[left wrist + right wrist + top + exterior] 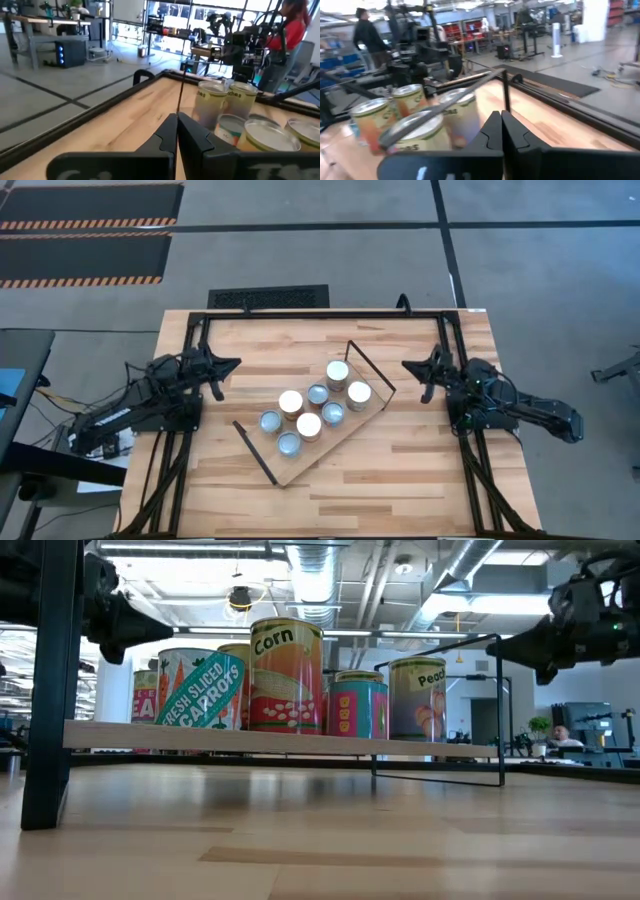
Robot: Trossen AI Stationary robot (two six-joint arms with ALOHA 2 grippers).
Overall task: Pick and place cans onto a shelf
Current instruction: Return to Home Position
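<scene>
Several cans point(315, 408) stand upright on the light-wood shelf point(340, 442), which lies slantwise at the table's middle on black wire brackets point(368, 366). In the low view the labelled cans point(286, 675) stand in a row on the shelf board point(250, 740). My left gripper point(236, 364) hovers shut and empty left of the shelf. My right gripper point(406, 366) hovers shut and empty right of it. The cans also show in the left wrist view point(227, 102) and the right wrist view point(410, 117).
A black metal frame point(320, 313) runs along the table's far edge and both sides. Bare wooden tabletop point(420, 470) lies near and beside the shelf. People stand in the room beyond the table point(292, 25) point(367, 32).
</scene>
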